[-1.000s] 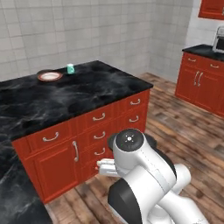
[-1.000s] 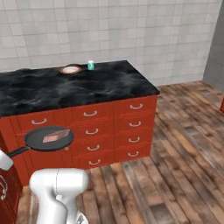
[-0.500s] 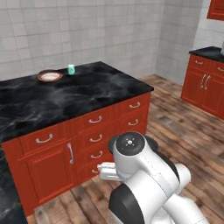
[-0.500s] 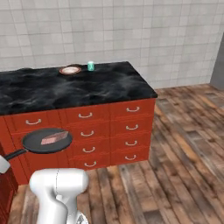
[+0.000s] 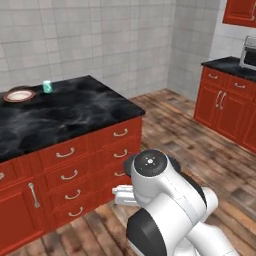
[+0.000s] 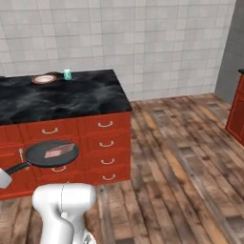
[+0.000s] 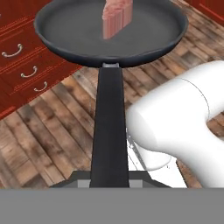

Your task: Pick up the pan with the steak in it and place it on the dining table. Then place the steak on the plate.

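Note:
The dark pan (image 6: 51, 153) hangs in the air in front of the island's red drawers, with the pinkish steak (image 6: 59, 151) lying in it. In the hand view the pan (image 7: 78, 30) is straight ahead and the steak (image 7: 116, 13) rests near its far side. My gripper (image 7: 109, 180) is shut on the end of the long handle (image 7: 109, 127). The dining table (image 5: 75, 107), a black marbled island (image 6: 86, 95), stands beyond. Near its far edge sits the orange-rimmed plate (image 5: 20, 95), also visible in the right base view (image 6: 44, 79).
A small teal cup (image 5: 47, 86) (image 6: 67, 74) stands just right of the plate. A wall counter on red cabinets (image 5: 225, 100) with an appliance (image 5: 248, 52) runs along the right. Open wooden floor (image 6: 181, 157) lies right of the island.
Both base views have shifted, so the base has moved; the island now sits further left in the picture. The pan stays held with the steak in it.

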Robot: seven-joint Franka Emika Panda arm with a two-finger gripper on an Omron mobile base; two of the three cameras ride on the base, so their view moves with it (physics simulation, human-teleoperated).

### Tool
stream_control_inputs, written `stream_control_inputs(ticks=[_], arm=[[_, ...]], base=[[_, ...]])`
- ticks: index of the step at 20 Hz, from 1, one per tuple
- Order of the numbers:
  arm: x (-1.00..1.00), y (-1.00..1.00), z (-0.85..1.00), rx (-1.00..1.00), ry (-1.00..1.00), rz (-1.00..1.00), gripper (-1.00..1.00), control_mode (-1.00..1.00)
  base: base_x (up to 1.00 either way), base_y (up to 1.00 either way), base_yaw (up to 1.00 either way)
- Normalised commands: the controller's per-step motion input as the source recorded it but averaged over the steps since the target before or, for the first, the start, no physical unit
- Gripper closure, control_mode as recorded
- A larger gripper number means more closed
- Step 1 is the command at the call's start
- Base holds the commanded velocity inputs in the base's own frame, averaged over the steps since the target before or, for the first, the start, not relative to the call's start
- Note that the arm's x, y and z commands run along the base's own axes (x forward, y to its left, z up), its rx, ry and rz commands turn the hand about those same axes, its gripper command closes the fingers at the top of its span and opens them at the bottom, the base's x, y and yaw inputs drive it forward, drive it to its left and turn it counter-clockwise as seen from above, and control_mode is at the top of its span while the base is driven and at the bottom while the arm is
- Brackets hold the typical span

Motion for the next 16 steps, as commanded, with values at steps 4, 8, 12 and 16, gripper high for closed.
stream_control_inputs(ticks=[4,8,12,16], arm=[[0.00,0.00,0.00,0.00,0.00,0.00,1.00,1.00],[0.00,0.00,0.00,0.00,0.00,0.00,1.00,1.00],[0.00,0.00,0.00,0.00,0.00,0.00,1.00,1.00],[0.00,0.00,0.00,0.00,0.00,0.00,1.00,1.00]], base=[[0.25,-0.98,0.03],[0.26,-0.99,0.03],[0.26,-0.99,0.03],[0.25,-0.98,0.03]])
